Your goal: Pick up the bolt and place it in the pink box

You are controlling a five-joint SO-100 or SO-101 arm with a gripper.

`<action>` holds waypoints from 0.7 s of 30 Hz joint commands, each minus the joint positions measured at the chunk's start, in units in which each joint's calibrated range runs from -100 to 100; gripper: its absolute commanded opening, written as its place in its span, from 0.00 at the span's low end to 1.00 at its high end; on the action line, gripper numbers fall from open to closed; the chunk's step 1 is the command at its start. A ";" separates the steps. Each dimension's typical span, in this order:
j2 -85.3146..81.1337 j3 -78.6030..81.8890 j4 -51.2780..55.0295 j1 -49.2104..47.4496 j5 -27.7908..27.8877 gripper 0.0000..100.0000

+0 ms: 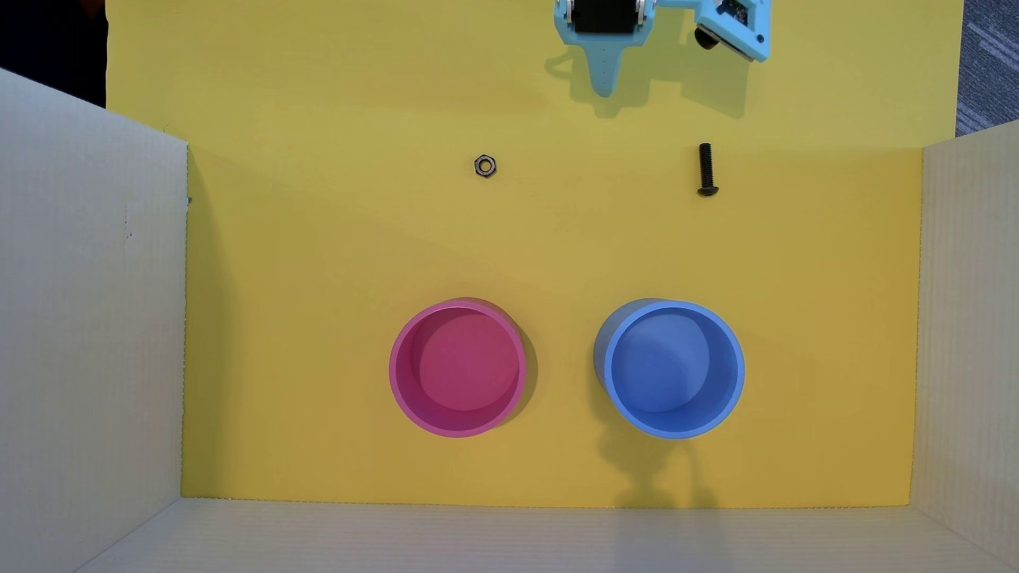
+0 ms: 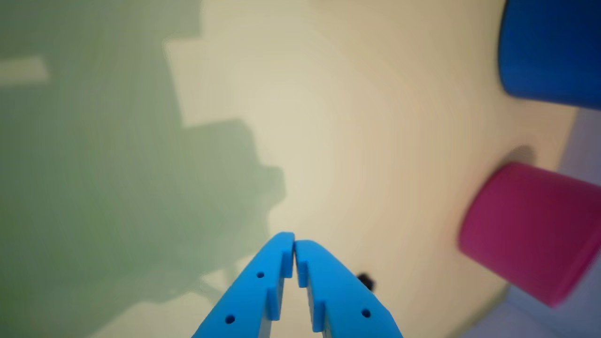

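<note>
The bolt (image 1: 706, 169), black, threaded and round-headed, lies flat on the matte yellow table (image 1: 331, 248), right of a small hexagonal nut (image 1: 485, 166) in the overhead view. The pink box (image 1: 457, 368), a smooth round plastic cup, stands empty beside a matching blue cup (image 1: 674, 369). The light-blue plastic claw (image 2: 294, 240) hangs clenched and empty above the table, well apart from the bolt.
</note>
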 commanded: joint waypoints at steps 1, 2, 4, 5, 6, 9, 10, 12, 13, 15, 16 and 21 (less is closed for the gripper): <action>0.08 -6.72 -2.29 0.39 0.03 0.01; 0.08 -9.52 -2.29 0.39 0.14 0.01; 0.16 -14.23 -2.12 0.39 0.24 0.01; 0.67 -15.85 -2.03 0.39 0.09 0.01; 1.59 -17.03 -2.03 0.39 0.03 0.01; 7.57 -19.65 -2.20 0.31 -0.02 0.01; 10.26 -20.83 -2.20 0.24 -0.02 0.01; 16.32 -24.54 -2.63 0.24 -0.07 0.01; 19.61 -27.16 -2.54 0.24 -0.07 0.01; 26.26 -32.14 -2.80 0.24 -0.07 0.02; 29.37 -34.58 -2.89 0.24 -0.07 0.02; 45.11 -45.16 -3.14 -0.35 0.45 0.02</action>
